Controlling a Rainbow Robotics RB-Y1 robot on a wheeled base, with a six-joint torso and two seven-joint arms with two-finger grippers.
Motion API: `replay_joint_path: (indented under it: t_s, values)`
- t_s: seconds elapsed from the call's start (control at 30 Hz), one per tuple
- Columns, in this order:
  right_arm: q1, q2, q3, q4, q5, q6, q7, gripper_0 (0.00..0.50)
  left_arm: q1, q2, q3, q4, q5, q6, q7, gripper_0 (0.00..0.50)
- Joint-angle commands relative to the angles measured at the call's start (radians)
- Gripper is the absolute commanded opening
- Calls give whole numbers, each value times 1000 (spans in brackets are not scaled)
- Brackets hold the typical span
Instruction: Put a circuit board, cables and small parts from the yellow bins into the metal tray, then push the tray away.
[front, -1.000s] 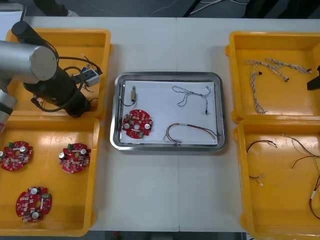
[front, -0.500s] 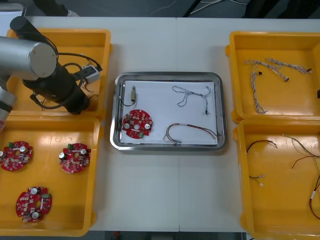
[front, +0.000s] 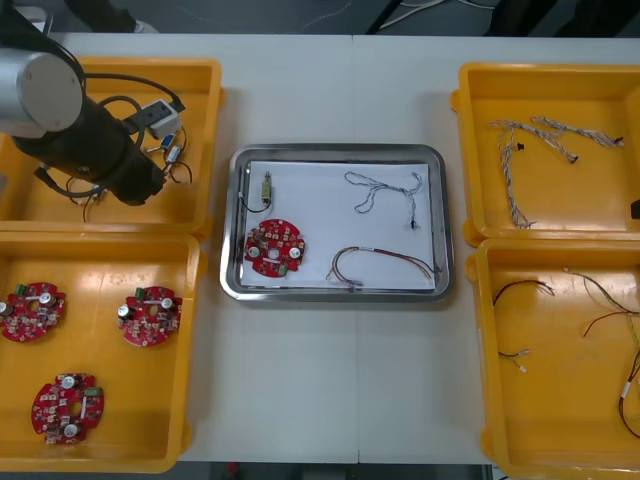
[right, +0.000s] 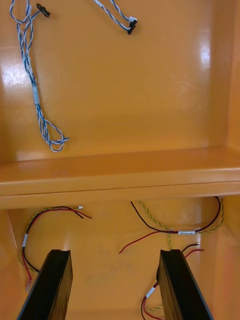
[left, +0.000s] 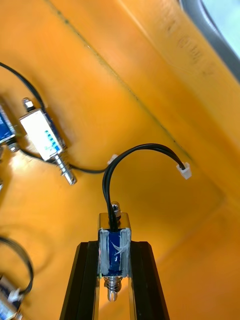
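— What is the left hand (left: 114, 246) carrying?
— A small metal part (left: 115, 234) with a blue-wrapped body, pinched between the two black fingers. A black cable (left: 131, 154) arcs from its top to a white plug.
— Where is that, measured from the metal tray (front: 338, 150)?
— Over the far yellow bin (front: 195, 80) just left of the tray. A loose metal part (left: 45, 137) lies on the bin floor beside the held one.
— And in the tray itself?
— On its white inside lie a round red circuit board (front: 276, 247), another metal piece (front: 266, 187), a blue and white cable (front: 385, 190) and a red and yellow cable (front: 380, 262). The tray rests on the light counter (front: 330, 380).
— The right hand (right: 115, 260)?
— Right of the tray, above the near right bin (right: 95, 252), fingers spread with nothing between them. Red, black and yellow cables (right: 170, 231) lie under it.
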Motion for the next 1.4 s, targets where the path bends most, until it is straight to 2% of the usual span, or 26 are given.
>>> replay_joint_path:
  t_s: [0.03, 0.37, 0.63, 0.9, 1.03, 1.4]
  values:
    - [22, -44, -39, -47, -16, 4, -29, 500, -46, 20, 54, -99, -16, 61, 76, 0]
    - [22, -44, -39, -47, -21, 4, -27, 500, -46, 28, 112, -246, -10, 221, 297, 0]
    - [22, -44, -39, -47, -21, 4, -27, 500, -46, 26, 86, -374, 6, 302, 581, 0]
    - [22, -44, -39, -47, -21, 4, -27, 500, -63, 20, -24, -459, 3, 304, 866, 0]
    - [22, -44, -39, -47, -21, 4, -27, 500, -88, -4, -87, -470, -42, 305, 961, 0]
    - [22, -44, -39, -47, -21, 4, -27, 500, -180, -87, -276, -394, -137, 216, 1219, 0]
